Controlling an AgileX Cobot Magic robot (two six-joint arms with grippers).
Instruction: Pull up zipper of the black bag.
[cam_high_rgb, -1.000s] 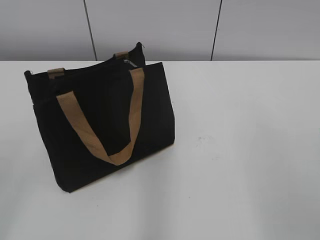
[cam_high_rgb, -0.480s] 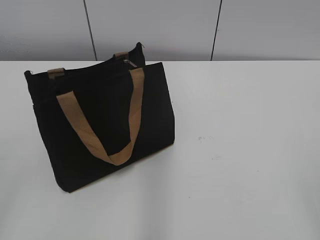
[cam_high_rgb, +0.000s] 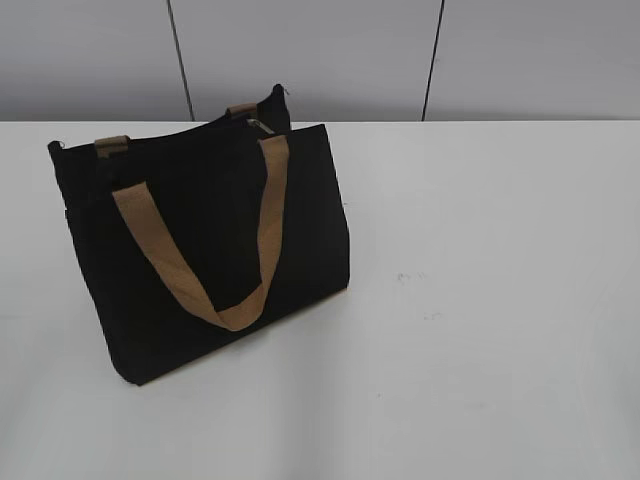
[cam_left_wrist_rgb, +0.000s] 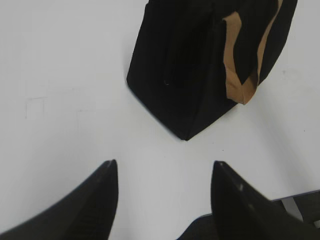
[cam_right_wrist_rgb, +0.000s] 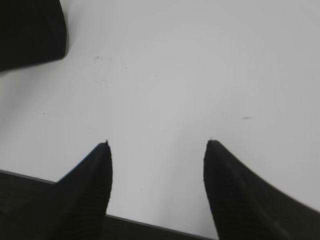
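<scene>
One black bag (cam_high_rgb: 205, 260) stands upright on the left half of the white table (cam_high_rgb: 480, 300) in the exterior view, turned at a slight angle so its broad front panel faces the camera. A tan webbing handle (cam_high_rgb: 215, 280) droops down over that front panel in a long loop, and the two stubs of the rear handle (cam_high_rgb: 113, 146) stick up along the top edge. The zipper (cam_high_rgb: 258, 124) shows only as a small silvery glint near the bag's upper far corner; its line along the top is too dark to follow. Neither arm appears in this view. A few faint marks sit on the table to the right of the bag.

In the left wrist view, the left gripper (cam_left_wrist_rgb: 164, 177) hangs above bare table with its two dark fingers spread wide and nothing between them. The bag (cam_left_wrist_rgb: 185, 65) lies ahead of it, well apart, one bottom corner pointing toward the fingers and the tan handle (cam_left_wrist_rgb: 235, 75) draped on its right face.

In the right wrist view, the right gripper (cam_right_wrist_rgb: 157, 160) is likewise spread apart and empty over the table near its front edge. Only a corner of the bag (cam_right_wrist_rgb: 30, 30) shows at the upper left, well away from the fingers.
</scene>
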